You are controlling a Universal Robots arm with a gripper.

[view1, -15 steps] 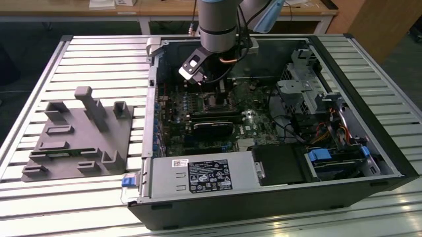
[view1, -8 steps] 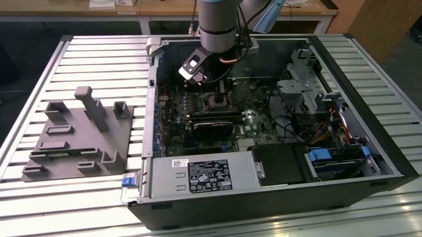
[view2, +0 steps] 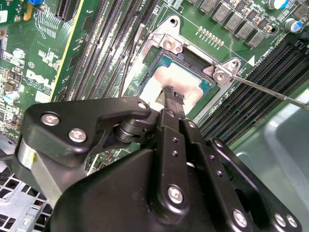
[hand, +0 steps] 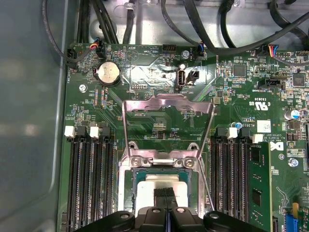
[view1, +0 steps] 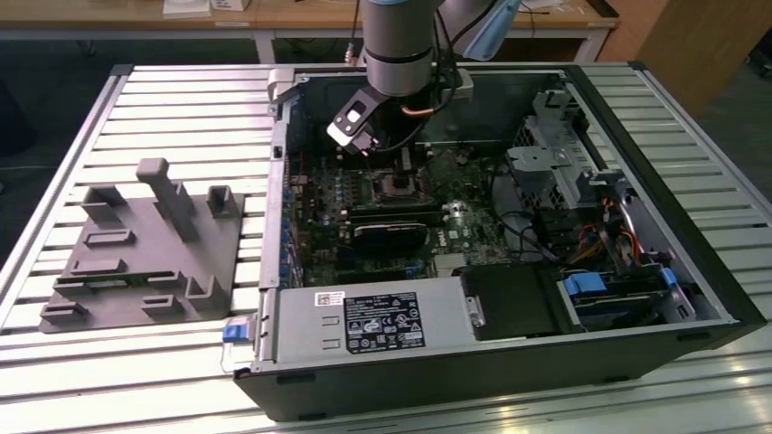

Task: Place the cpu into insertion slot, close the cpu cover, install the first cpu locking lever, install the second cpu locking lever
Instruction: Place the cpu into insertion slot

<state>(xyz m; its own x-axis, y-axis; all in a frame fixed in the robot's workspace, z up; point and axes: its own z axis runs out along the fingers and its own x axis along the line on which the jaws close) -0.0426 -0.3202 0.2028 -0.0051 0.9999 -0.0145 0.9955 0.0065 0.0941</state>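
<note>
We see the chip [hand: 153,186] lying flat inside the socket [hand: 129,187], near the middle of the circuit board [hand: 145,72] in the open computer case [view1: 483,384], which lies on the slatted bench [view1: 181,108]. The first step looks done, or all but done. The gripper [hand: 166,192] hangs straight over the chip. Its fingers [view2: 170,116] are pressed together with nothing between them, and their tips are on or just above the chip's pale top. We cannot tell whether they touch it.

The cover [hand: 145,103] stands swung up off the socket on its hinge, toward the board edge with the round coin battery [hand: 107,74], so it has not been closed. A thin locking lever [view2: 270,90] sticks out free beside one socket corner and is not latched. By our reading, the cover and both levers are left to do.
</note>
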